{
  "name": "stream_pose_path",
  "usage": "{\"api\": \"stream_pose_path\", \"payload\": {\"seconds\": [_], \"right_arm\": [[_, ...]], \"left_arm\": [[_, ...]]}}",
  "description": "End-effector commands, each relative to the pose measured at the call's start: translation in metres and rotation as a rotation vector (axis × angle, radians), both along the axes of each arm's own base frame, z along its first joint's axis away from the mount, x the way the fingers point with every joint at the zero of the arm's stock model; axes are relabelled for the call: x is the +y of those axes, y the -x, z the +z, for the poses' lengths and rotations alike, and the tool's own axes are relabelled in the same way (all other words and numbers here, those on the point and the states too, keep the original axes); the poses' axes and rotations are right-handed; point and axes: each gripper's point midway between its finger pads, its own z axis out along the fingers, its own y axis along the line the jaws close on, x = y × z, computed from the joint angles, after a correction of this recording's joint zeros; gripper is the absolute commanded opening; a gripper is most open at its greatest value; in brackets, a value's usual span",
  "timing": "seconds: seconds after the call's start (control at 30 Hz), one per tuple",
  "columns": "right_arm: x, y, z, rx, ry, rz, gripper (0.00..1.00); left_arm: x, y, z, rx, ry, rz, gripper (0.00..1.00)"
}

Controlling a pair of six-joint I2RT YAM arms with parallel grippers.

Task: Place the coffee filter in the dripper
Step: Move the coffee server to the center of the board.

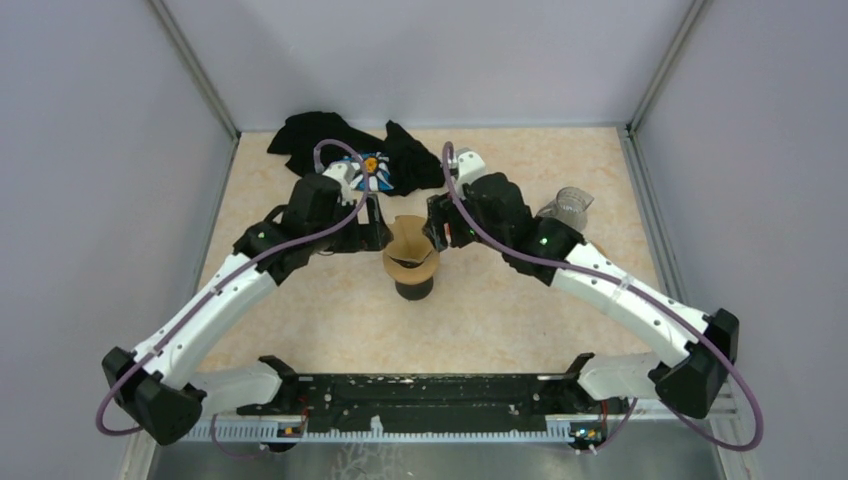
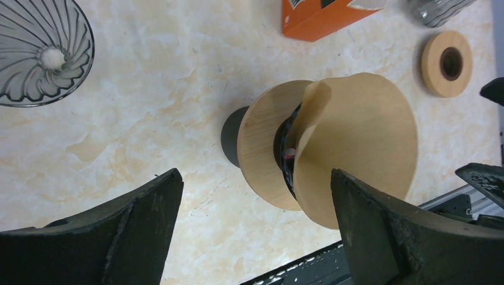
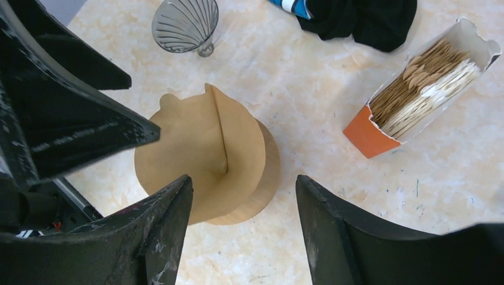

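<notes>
The dripper [image 1: 412, 285] stands mid-table, with a wooden collar [image 2: 261, 148] on a black base [image 2: 230, 138]. A brown paper coffee filter [image 1: 410, 250] sits opened in its top, with a folded seam standing up; it also shows in the left wrist view [image 2: 362, 136] and the right wrist view [image 3: 196, 148]. My left gripper [image 2: 254, 178] is open and empty just left of the dripper [image 1: 372, 232]. My right gripper [image 3: 243, 181] is open and empty just right of it [image 1: 440, 228]. Neither touches the filter.
An orange box of spare filters [image 3: 416, 89] lies nearby. A ribbed glass cone [image 3: 184, 24] stands behind the dripper. A loose wooden ring [image 2: 447, 63] and a glass vessel [image 1: 568, 208] are at the right. Black cloth [image 1: 340, 140] lies at the back.
</notes>
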Motion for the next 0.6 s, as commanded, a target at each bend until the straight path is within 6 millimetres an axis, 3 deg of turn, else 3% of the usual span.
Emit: {"api": "stream_pose_path", "payload": {"seconds": [0.0, 0.33, 0.57], "right_arm": [[-0.011, 0.001, 0.037, -0.117, -0.128, -0.022, 0.66], [-0.041, 0.022, 0.014, -0.253, -0.195, -0.013, 0.70], [-0.044, 0.047, -0.019, -0.411, -0.240, 0.129, 0.71]], "left_arm": [[0.007, -0.002, 0.025, -0.112, 0.064, 0.031, 0.99], [0.040, 0.008, 0.031, -0.305, 0.126, 0.133, 0.99], [0.068, 0.011, 0.016, -0.348, 0.078, 0.238, 0.99]]}}
